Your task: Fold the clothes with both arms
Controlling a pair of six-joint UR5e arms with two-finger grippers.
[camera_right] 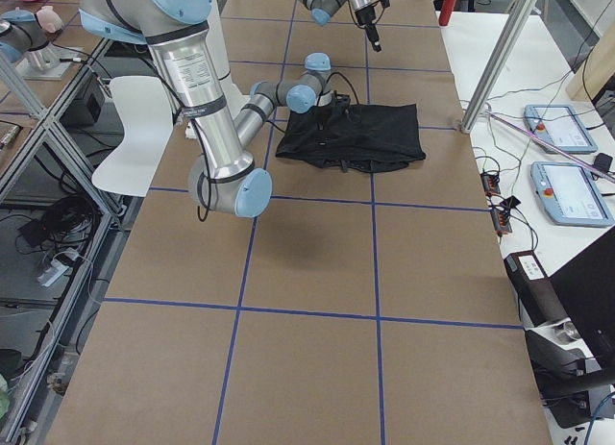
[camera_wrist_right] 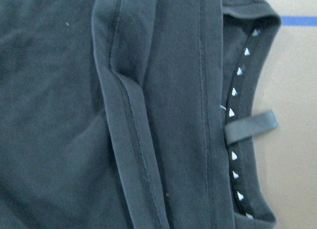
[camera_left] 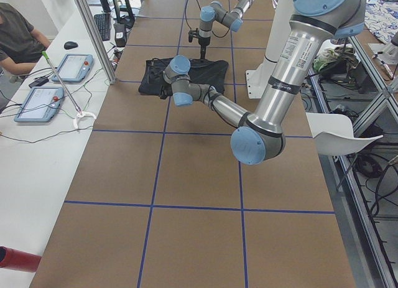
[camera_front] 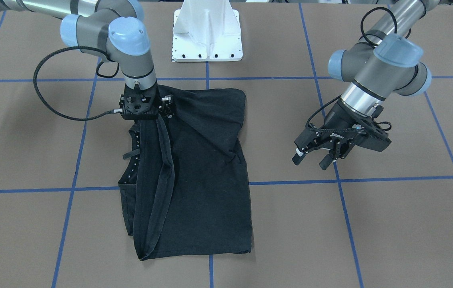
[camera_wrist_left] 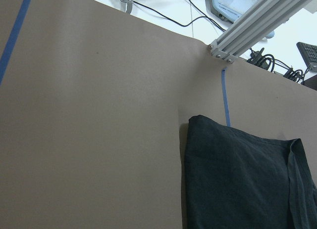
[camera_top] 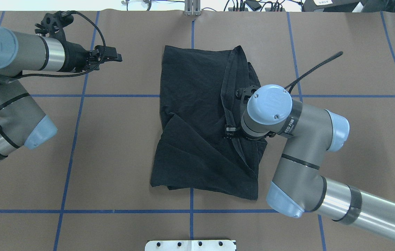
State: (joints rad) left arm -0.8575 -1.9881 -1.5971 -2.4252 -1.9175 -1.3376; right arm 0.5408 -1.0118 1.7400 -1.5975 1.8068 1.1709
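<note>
Fold status | black T-shirt (camera_front: 206, 160) lay mid-worktop (camera_front: 390, 224) as a rough rectangle, sides seemingly folded in; hem ridge (camera_front: 166, 168) bunched beside the exposed collar (camera_front: 132, 160) | right end effector (camera_front: 140, 108) at that ridge, fingers hidden, grip could not be told | left end effector (camera_front: 310, 162) spread wide, empty, well apart | judged mid-task: smoothing and final fold left

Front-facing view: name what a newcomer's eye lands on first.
The black T-shirt lies half-folded at the middle of the brown table. The right gripper points straight down at its collar side. The left gripper hangs open over the tabletop, apart from the cloth.
</note>
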